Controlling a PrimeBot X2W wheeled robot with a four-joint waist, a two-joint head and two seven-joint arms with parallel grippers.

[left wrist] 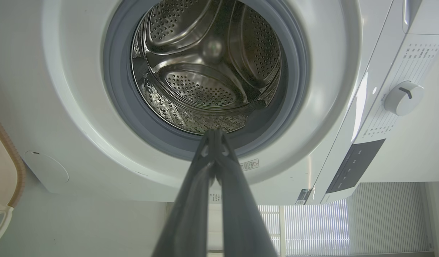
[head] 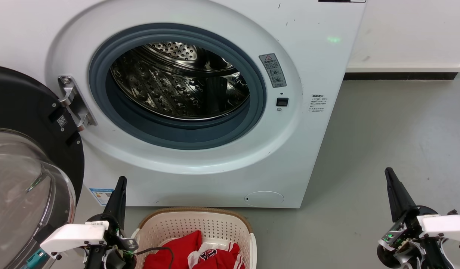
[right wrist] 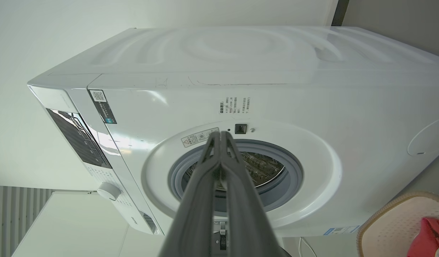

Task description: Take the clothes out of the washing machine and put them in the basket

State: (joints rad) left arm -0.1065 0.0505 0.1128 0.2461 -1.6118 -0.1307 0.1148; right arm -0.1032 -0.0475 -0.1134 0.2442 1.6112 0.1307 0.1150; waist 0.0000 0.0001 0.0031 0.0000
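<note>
The white washing machine [head: 200, 160] stands with its black-rimmed glass door [head: 24, 179] swung open to the left. Its steel drum [head: 177, 86] shows bare metal with no fabric in sight, as it does in the left wrist view [left wrist: 205, 71]. Red clothes [head: 192, 254], one with striped cuffs and an emblem, lie in the cream basket [head: 200, 220] on the floor in front of the machine. My left gripper [head: 119, 188] is shut, holding nothing, just left of the basket. My right gripper [head: 390, 177] is shut too, over the floor at the far right.
Grey floor [head: 383, 142] stretches to the right of the machine, up to a white wall with a dark skirting strip [head: 401, 76]. The open door takes up the space at the lower left. The machine's control knob [left wrist: 403, 98] appears in the left wrist view.
</note>
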